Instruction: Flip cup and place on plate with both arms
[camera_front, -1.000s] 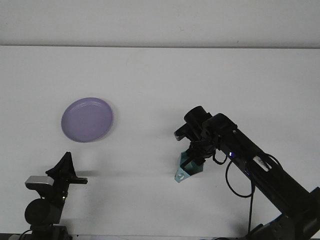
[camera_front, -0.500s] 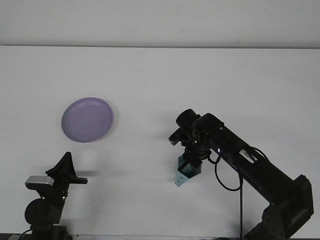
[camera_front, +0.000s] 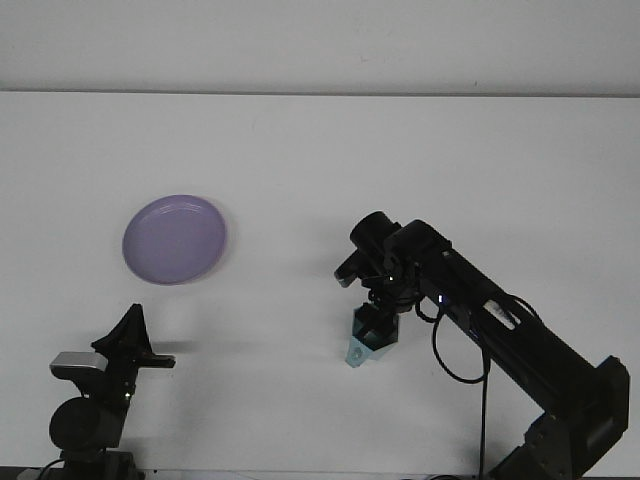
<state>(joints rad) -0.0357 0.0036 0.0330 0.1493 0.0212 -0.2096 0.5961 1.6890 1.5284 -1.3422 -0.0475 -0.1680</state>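
The cup (camera_front: 368, 338) sits on the table (camera_front: 420, 160), right of centre and well apart from the plate (camera_front: 175, 239); it is small and pale teal, with a little handle or tab pointing down-left; its opening cannot be made out from this view. The right gripper (camera_front: 376, 322) reaches down from above to the cup at its upper side, the fingers opening to let go of it; this appears intended to set the cup down. The left gripper (camera_front: 132, 338) rests near the front-left edge, below the plate, likely positioned to receive the cup; its fingers are closed and hold nothing. The plate is round, lilac, and bare.
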